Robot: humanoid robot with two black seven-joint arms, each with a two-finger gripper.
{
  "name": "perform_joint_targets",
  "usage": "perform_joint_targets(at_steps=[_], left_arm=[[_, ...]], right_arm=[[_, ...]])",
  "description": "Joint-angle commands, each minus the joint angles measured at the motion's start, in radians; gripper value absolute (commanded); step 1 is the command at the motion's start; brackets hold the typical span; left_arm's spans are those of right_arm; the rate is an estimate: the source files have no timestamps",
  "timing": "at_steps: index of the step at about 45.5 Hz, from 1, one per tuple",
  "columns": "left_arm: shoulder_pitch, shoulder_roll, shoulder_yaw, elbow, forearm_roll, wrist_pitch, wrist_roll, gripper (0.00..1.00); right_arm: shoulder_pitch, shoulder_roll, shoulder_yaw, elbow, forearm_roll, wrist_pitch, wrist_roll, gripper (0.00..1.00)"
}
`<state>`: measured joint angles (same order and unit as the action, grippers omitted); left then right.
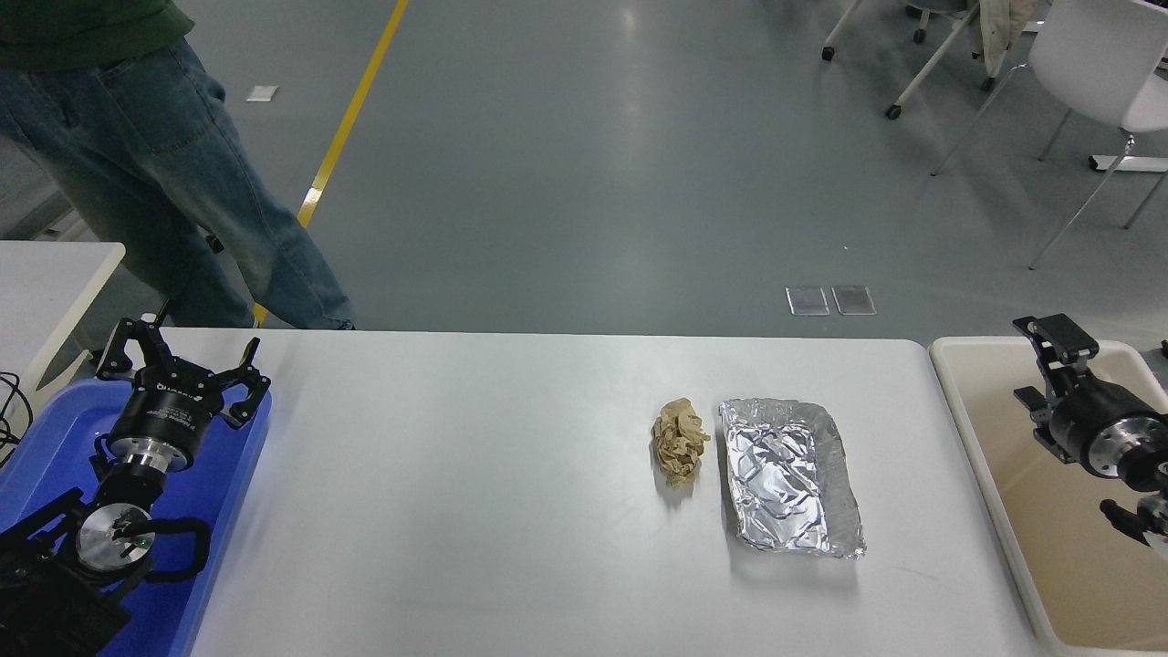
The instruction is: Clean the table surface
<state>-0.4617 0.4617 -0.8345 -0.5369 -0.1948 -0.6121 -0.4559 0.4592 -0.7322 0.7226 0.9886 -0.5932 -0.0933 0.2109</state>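
At the far left we see a small white side table (pixel 46 274), and behind it a person in jeans (pixel 173 173) stands at the far edge. Just below, the left gripper (pixel 180 365) sits parked over a blue tray (pixel 224 511), its fingers (pixel 248 379) spread wide and holding nothing. The tray rests on the left end of the table surface (pixel 456 511), the big white top that fills the lower middle of our view.

Moving right across bare white, we come to a crumpled brown paper ball (pixel 680 440), lying on the table right of centre. Just beside it, apart by a thin gap, lies a crinkled foil tray (pixel 789 476), flat on the surface.

Past the table's right edge we see a beige bin (pixel 981 429). Over the bin hangs the right gripper (pixel 1045 360), empty, its fingers spread wide.
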Motion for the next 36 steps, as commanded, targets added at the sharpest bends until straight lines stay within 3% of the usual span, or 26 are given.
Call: perform_joint_targets(at_steps=[1, 5, 15, 27, 36], left_arm=[[0.000, 0.000, 0.000, 0.000, 0.000, 0.000, 0.000, 1.00], [0.000, 0.000, 0.000, 0.000, 0.000, 0.000, 0.000, 1.00], [0.000, 0.000, 0.000, 0.000, 0.000, 0.000, 0.000, 1.00], [0.000, 0.000, 0.000, 0.000, 0.000, 0.000, 0.000, 1.00], [0.000, 0.000, 0.000, 0.000, 0.000, 0.000, 0.000, 1.00]], right_arm=[[-0.014, -0.015, 0.020, 0.125, 0.124, 0.056, -0.001, 1.00], [-0.021, -0.035, 0.020, 0.192, 0.199, 0.087, -0.001, 1.00], [-0.019, -0.036, 0.002, 0.222, 0.199, 0.104, 0.002, 1.00], [0.019, -0.029, -0.120, 0.219, 0.004, 0.095, -0.015, 1.00], [0.048, -0.039, -0.173, 0.232, -0.031, 0.090, -0.107, 1.00]])
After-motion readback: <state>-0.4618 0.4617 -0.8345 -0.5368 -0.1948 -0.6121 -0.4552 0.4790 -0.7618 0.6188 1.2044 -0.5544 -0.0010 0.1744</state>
